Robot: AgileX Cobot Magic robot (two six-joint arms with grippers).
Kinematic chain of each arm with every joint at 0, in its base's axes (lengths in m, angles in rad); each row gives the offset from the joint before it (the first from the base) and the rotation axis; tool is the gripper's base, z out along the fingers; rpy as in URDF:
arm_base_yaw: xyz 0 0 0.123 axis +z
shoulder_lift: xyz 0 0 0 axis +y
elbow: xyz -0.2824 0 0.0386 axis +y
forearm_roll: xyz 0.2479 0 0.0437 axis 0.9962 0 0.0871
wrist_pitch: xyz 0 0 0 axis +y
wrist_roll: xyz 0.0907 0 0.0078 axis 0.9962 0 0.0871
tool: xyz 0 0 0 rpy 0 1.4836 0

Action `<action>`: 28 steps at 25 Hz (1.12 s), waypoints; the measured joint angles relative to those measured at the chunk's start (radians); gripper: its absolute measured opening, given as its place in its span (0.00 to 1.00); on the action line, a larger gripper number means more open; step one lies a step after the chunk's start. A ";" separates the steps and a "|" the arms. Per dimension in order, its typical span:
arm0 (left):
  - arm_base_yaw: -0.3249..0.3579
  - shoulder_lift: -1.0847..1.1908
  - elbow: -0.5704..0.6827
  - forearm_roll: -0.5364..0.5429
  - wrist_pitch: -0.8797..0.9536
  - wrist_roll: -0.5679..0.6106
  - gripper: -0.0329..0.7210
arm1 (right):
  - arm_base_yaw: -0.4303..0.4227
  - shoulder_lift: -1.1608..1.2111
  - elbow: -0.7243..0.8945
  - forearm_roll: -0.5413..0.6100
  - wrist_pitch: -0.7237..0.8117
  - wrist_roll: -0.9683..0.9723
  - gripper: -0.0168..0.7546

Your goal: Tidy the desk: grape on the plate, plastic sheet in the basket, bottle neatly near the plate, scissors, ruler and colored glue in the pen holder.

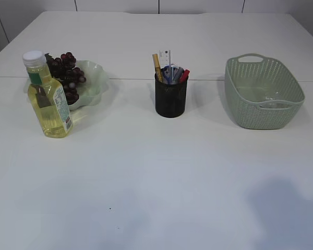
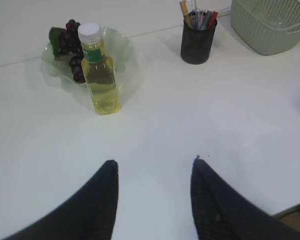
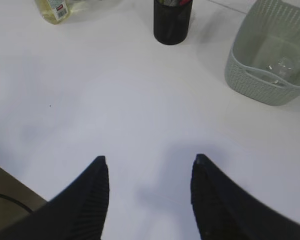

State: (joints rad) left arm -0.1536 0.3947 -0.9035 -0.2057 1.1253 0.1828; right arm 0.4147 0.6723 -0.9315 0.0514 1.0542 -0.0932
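Dark grapes [image 1: 67, 73] [image 2: 70, 45] lie on a pale green wavy plate [image 1: 96, 83] [image 2: 121, 47] at the left. Just in front of the plate a bottle [image 1: 48, 96] [image 2: 101, 75] [image 3: 54, 10] of yellow liquid stands upright. At mid-table the black mesh pen holder [image 1: 171, 98] [image 2: 197, 45] [image 3: 172, 22] holds a ruler [image 1: 166, 62], a wooden-coloured stick and red and blue items. Clear plastic sheet [image 1: 268, 99] [image 3: 285, 67] lies inside the green basket [image 1: 263, 120] [image 2: 270, 42] [image 3: 255, 85] at the right. My left gripper [image 2: 155, 165] and right gripper [image 3: 149, 162] hang open and empty over bare table; neither shows in the exterior view.
The white table [image 1: 156, 177] has a seam across the back. Its near edge [image 3: 20, 187] shows at the lower left of the right wrist view, with a dark cable below it. Soft arm shadows fall on the front of the table.
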 joint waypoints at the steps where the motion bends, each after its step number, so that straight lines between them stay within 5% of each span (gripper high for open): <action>1: 0.000 -0.035 0.018 -0.004 -0.009 0.011 0.51 | 0.000 -0.056 0.030 -0.012 -0.001 -0.001 0.57; 15: 0.000 -0.339 0.277 -0.062 -0.028 0.074 0.51 | 0.000 -0.626 0.346 -0.043 0.041 -0.009 0.57; 28: 0.000 -0.380 0.367 -0.058 -0.003 0.113 0.51 | 0.000 -0.690 0.430 -0.061 0.087 -0.009 0.53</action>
State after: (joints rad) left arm -0.1536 0.0145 -0.5368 -0.2634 1.1226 0.2958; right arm 0.4147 -0.0173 -0.5016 -0.0095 1.1415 -0.1020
